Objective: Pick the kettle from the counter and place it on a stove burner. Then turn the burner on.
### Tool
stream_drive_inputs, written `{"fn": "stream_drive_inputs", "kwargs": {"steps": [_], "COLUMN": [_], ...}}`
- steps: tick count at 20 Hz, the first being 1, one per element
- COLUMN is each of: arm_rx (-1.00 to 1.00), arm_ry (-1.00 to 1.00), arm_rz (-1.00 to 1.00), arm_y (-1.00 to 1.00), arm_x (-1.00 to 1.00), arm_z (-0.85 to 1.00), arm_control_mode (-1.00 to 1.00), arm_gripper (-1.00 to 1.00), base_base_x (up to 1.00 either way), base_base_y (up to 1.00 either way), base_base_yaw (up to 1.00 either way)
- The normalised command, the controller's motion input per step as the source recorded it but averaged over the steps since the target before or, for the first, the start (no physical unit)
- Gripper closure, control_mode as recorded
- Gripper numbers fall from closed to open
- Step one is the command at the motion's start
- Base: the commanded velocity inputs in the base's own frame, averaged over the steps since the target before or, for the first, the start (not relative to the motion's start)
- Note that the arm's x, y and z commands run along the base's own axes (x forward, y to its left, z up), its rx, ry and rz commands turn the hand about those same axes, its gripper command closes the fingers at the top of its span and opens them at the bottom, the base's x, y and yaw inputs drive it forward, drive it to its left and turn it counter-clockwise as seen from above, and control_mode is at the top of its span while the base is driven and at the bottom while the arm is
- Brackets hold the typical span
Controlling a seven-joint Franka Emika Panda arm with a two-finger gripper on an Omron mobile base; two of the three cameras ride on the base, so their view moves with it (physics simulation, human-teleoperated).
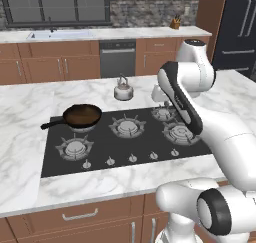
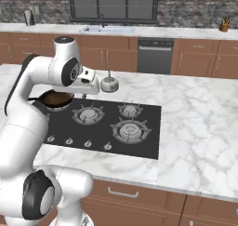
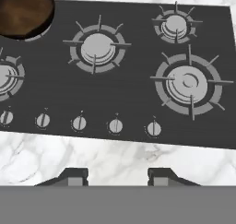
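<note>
In the hand view the two dark fingertips (image 3: 76, 176) are seen standing apart with bare marble between them, so the gripper (image 3: 117, 177) is held open with nothing in it. It is poised above the front strip of the counter (image 3: 115, 161), just outside the near edge of the black cooktop (image 3: 124, 103). Beyond the fingertips a row of five small silver knobs (image 3: 115, 125) is laid along that edge. Farther in, the large stove burner (image 3: 188, 83) is found to the right, a middle burner (image 3: 97, 48) left of it, and a smaller burner (image 3: 175, 26) at the far right corner. A dark frying pan (image 1: 82, 115) is set on the rear left burner. The kettle (image 1: 123, 89) stands upright on the marble behind the cooktop, well apart from the gripper; its spout direction can hardly be made out at this distance.
</note>
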Motion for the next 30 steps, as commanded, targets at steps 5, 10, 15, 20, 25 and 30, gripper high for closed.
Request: {"fn": "stream_drive_inputs", "kwargs": {"steps": [5,10,15,20,25,30], "arm_rx": [0.00,0.00,0.00,0.00,0.00,0.00], "arm_ry": [-0.27,-0.45,-0.13,0.00,0.00,0.00], "arm_rz": [0.00,0.00,0.00,0.00,0.00,0.00], "arm_y": [0.00,0.00,0.00,0.00,0.00,0.00], "arm_x": [-0.09,-0.39,-0.16,0.00,0.00,0.00], "arm_z": [0.20,0.38,0.07,0.00,0.00,0.00], "arm_control_mode": [-1.00,-1.00,-1.00,1.00,1.00,1.00], "arm_gripper": [-1.00,-1.00,-1.00,-1.00,-1.00,-1.00], "base_base_x": [0.00,0.00,0.00,-0.12,-0.36,-0.64], "base_base_y": [0.00,0.00,0.00,0.04,0.83,1.00], "base_base_yaw": [0.00,0.00,0.00,0.00,-0.03,-0.05]}}
